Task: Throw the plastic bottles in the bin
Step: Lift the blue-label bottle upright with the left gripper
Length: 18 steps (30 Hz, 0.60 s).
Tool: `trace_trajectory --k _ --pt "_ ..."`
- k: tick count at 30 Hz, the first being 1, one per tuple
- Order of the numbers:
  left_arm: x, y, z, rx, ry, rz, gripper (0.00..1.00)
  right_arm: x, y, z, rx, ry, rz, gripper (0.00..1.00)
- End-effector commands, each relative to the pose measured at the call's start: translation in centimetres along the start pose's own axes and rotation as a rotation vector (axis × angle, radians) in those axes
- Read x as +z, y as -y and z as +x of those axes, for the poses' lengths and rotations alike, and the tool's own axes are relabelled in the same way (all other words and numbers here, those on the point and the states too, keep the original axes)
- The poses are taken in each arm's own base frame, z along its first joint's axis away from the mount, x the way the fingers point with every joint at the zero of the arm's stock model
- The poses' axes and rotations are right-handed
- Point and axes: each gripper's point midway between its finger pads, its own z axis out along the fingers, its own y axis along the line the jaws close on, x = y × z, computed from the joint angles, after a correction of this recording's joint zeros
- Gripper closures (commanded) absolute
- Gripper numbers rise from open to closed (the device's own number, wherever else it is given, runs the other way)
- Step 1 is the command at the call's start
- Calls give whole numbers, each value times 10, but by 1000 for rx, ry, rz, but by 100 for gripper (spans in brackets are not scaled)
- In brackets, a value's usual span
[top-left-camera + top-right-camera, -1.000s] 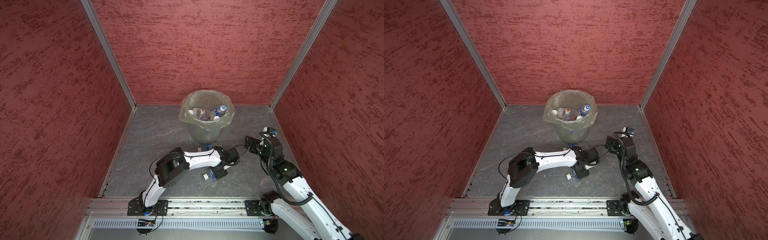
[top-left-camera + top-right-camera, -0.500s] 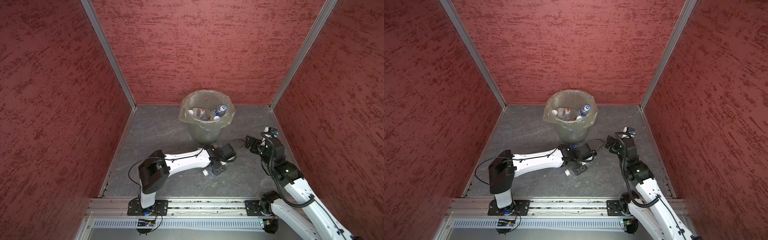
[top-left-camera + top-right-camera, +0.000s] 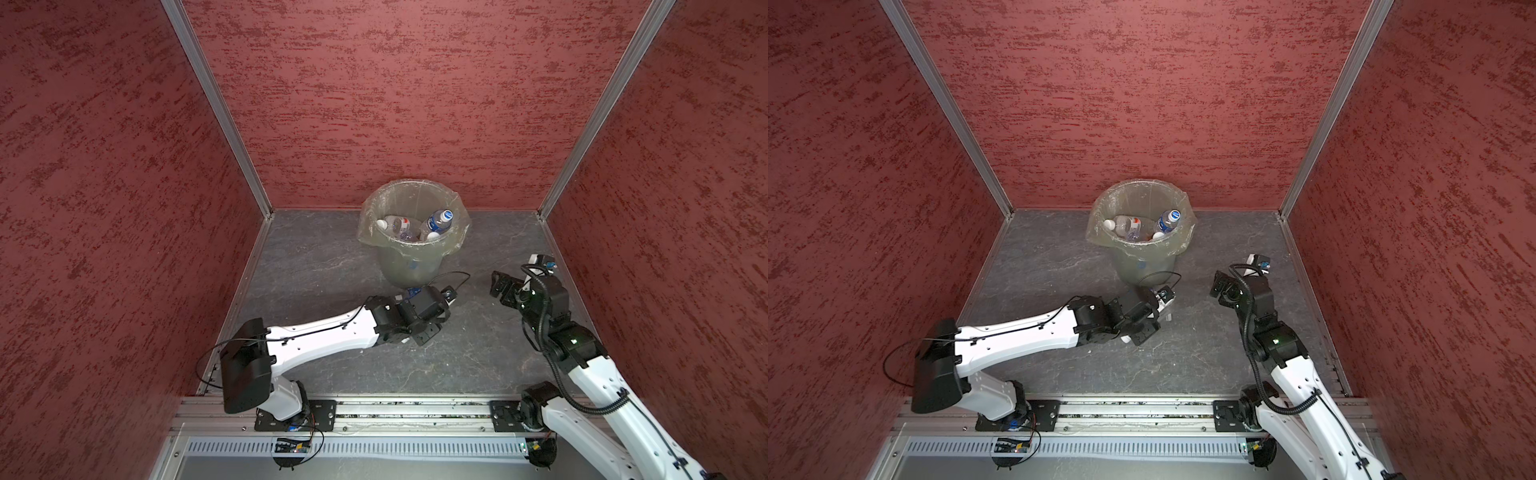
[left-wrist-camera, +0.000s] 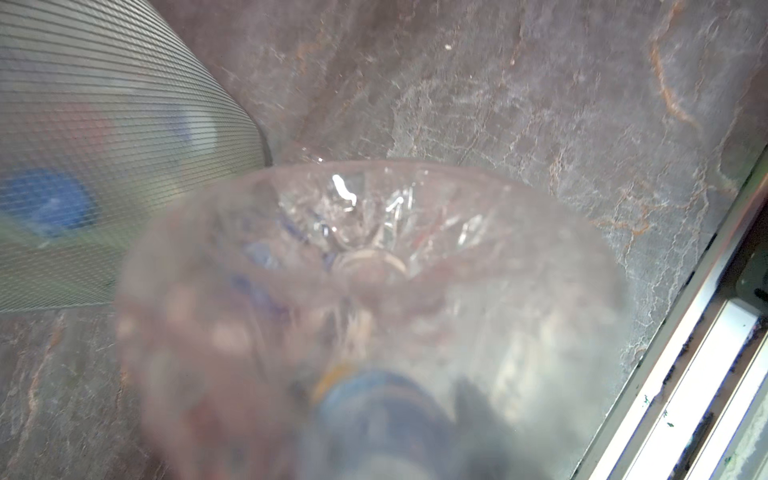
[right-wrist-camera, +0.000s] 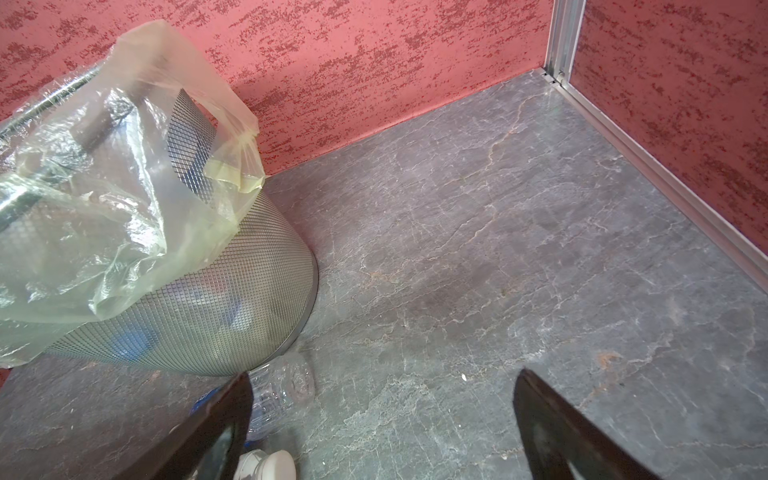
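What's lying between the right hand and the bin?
Mostly bare grey floor, as both top views show. The right wrist view adds a clear plastic bottle lying at the foot of the bin, close to the open right hand.

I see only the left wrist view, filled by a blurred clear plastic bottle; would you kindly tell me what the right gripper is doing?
Observer: The right gripper hangs open and empty, right of the round grey mesh waste bin lined with a translucent bag.
Operator: Are bottles inside that bin?
Observer: Yes, several clear plastic bottles lie in it.
Operator: Besides the blurred bottle in my left gripper, is another on the floor?
Observer: One clear blue-labelled bottle lies at the bin's foot.
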Motion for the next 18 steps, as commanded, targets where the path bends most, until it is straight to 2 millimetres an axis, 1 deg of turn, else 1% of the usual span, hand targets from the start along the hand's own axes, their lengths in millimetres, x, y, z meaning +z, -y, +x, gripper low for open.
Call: trace_trajectory --k 1,3,8,11,14,18 --pt "-25 -15 -21 -72 154 -61 48 -3 2 -6 17 15 8 2" --pt "-40 -24 -23 -101 207 -97 48 -2 1 -5 15 10 7 2" --pt "-91 -51 -24 -197 379 -202 49 -1 0 -4 13 5 2 2" --pt "-114 -65 -18 -261 452 -250 49 1 0 -3 11 -2 2 2" --pt "-141 -72 -14 -287 536 -291 49 2 -1 -3 10 -6 1 2" --pt "-178 -74 -8 -306 645 -334 49 4 -4 -3 6 -13 -7 2"
